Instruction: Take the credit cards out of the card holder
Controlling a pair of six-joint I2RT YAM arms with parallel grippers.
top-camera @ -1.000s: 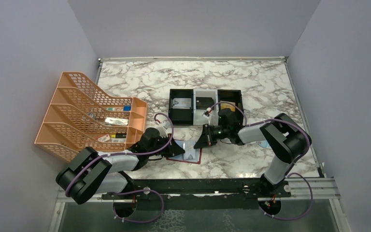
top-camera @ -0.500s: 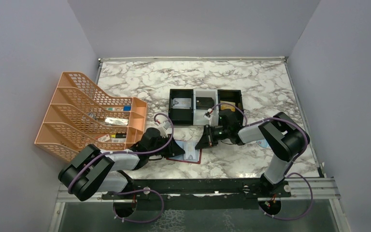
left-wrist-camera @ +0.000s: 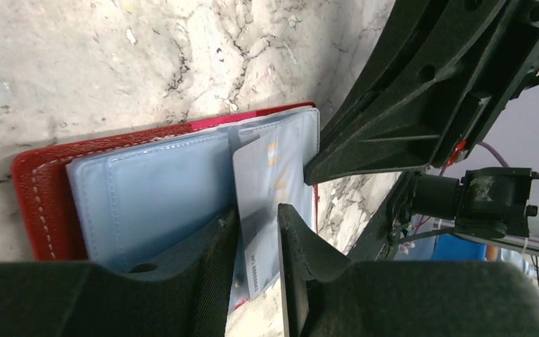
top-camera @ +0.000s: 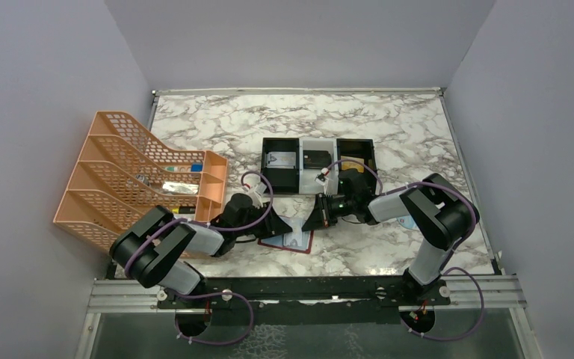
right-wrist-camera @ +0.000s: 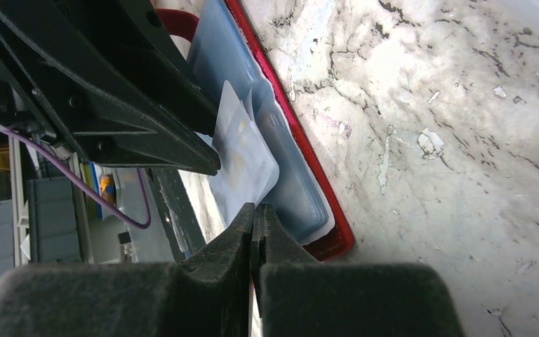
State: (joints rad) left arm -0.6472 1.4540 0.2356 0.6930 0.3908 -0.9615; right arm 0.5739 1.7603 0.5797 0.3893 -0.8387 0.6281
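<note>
- Rack: it sits at the far left exactly as it did a second ago, so it plays no part here.
- Left gripper: this is what changed. The elbow has swung in toward the rack and the wrist has pushed right, but it covers about as much of the holder as it did half a second ago.
- In the left wrist view its fingers are drawn in narrow with a card between them. I judge that it is closing on the card, though I can't see the contact itself.
- Holder: it lies open and flat on the marble between the two grippers, pale blue panels up, and has not shifted.
- Card: silvery with gold marks, it lies aslant over the right panel and is partly raised. I can't tell whether its far end is still in the pocket.
- I read this as the pull under way on this card, not finished.
- Right gripper: it is closed tight on the edge of the card and has not moved. Its tips are at the holder's right edge, probably holding the card.
- Tray: beyond the holder, with a card-like item in each compartment, so I take this for a late card.
</note>
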